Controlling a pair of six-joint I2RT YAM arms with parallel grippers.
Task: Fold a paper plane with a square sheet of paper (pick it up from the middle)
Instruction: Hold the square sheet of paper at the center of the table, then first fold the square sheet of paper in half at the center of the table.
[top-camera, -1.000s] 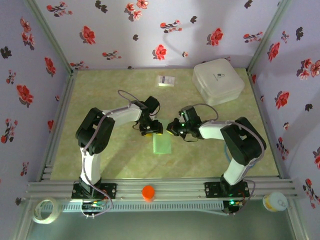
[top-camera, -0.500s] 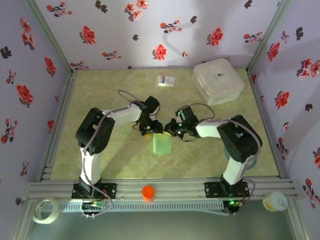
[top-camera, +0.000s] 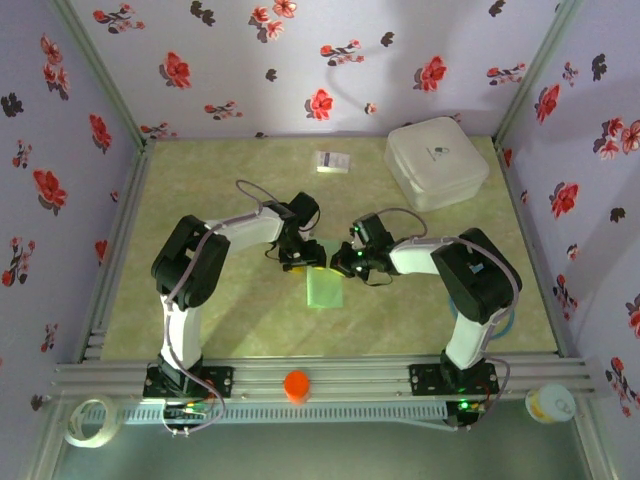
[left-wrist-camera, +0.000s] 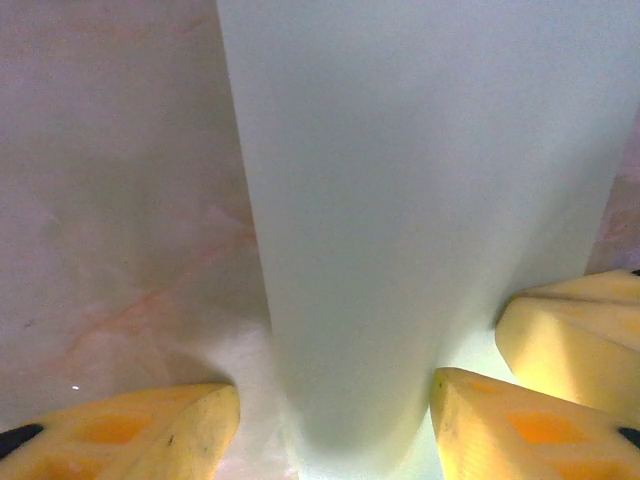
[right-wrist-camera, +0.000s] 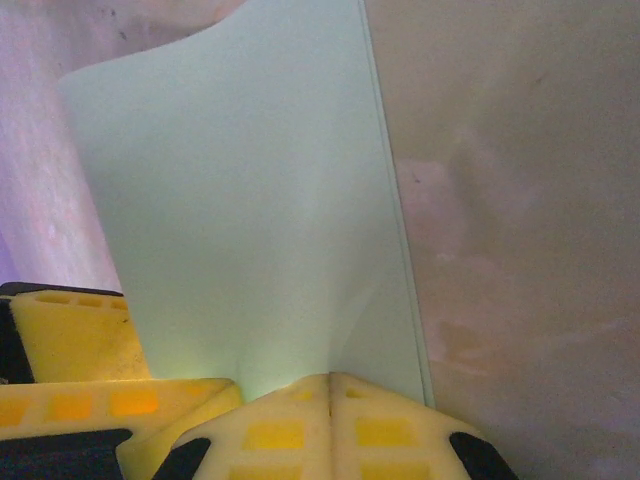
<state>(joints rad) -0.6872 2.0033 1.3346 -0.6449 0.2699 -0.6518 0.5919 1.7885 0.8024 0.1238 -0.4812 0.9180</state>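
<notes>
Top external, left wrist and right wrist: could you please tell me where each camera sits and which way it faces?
Top external: above and behind the bases, looking down on the table; both arms show, left gripper and right gripper at the paper.
Left wrist: on the left arm's wrist, looking along its spread yellow fingers at the paper.
Right wrist: on the right arm's wrist, looking over its closed fingers, which pinch the paper's edge.
Shared: all three show the paper.

Overhead; wrist views close on paper (left-wrist-camera: 400, 200)
</notes>
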